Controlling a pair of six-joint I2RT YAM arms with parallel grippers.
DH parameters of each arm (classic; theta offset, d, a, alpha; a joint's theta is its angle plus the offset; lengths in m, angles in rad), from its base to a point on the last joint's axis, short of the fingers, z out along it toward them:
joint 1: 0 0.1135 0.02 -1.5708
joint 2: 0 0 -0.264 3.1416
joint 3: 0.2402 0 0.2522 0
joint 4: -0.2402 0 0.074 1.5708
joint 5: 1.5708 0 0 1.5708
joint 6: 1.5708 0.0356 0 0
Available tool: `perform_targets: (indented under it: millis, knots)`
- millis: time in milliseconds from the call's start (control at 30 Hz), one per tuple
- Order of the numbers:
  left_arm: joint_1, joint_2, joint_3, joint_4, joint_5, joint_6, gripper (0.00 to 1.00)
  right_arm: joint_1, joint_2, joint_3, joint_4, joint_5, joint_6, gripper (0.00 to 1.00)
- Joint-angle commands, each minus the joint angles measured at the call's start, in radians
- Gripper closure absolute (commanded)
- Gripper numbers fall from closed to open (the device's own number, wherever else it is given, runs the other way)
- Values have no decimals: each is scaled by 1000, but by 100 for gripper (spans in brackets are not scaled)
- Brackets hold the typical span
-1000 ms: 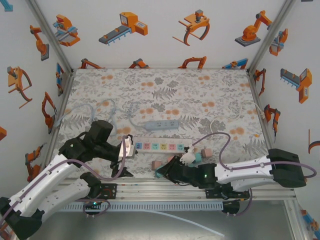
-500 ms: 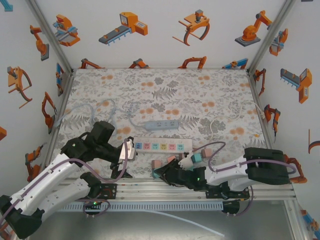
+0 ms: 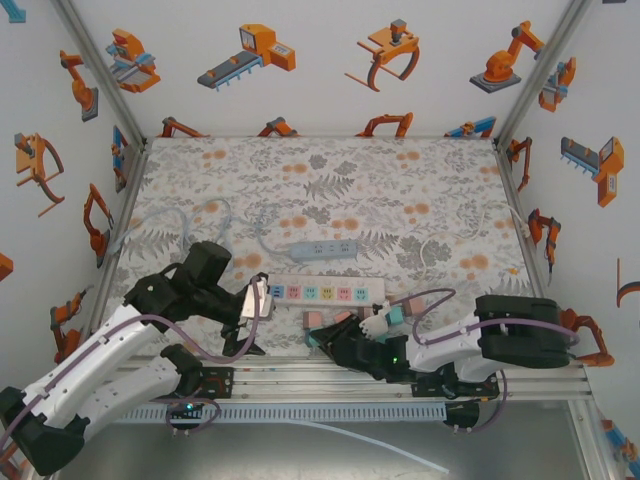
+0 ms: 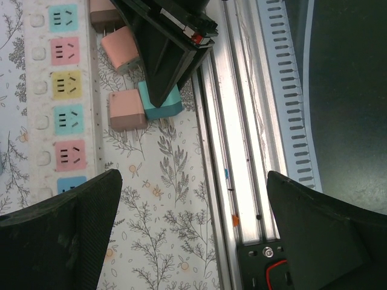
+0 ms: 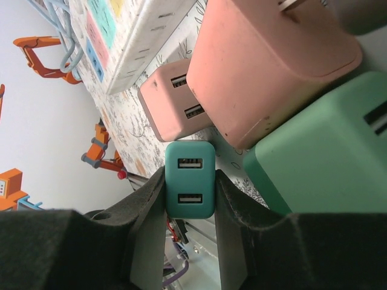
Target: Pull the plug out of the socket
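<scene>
Right tool (image 5: 189, 172) clamped on teal plug (image 4: 162, 101), clear of the power strip (image 3: 325, 292), among pink plugs (image 5: 172, 106) at the front edge of the worktop (image 3: 350, 190). Risk: a swing knocks neighbours or drops it onto the rail (image 4: 242, 121). Left tool (image 4: 193, 199): jaws apart.

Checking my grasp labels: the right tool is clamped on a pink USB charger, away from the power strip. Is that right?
Wrong colour. The right tool is clamped on a teal USB charger, away from the power strip; the right wrist view shows it. A pink charger sits beside it, ungripped.
</scene>
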Motion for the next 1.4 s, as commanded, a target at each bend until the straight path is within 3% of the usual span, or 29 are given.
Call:
perform_targets:
  millis: [0,200,367,600,767,867,1000,1067,1233,1367]
  knots:
    - [-3,7,-2,-10,14,20,3,3,20,0,-8,40,73,74]
    - [-2,22,-3,-9,12,17,3,2,7,-5,-15,-8,60,63]
    - [-2,27,-2,-8,10,14,3,3,-64,9,-135,-40,32,50]
    - [-1,40,1,-2,7,-1,3,3,-244,13,-359,-38,-4,44]
    - [0,84,25,27,-33,-97,3,-17,-435,46,-539,10,-156,34]
    - [1,122,57,46,-36,-162,3,-98,-543,104,-672,-24,-329,32]
    - [1,141,75,133,-54,-278,3,-296,-631,164,-757,-152,-578,32]
    - [0,124,64,225,-122,-383,3,-401,-663,201,-789,-191,-725,32]
    - [2,29,-20,505,-453,-663,3,-650,-674,311,-870,-123,-1166,19]
    - [16,-12,-62,584,-789,-766,3,-890,-630,315,-788,-99,-1434,9]
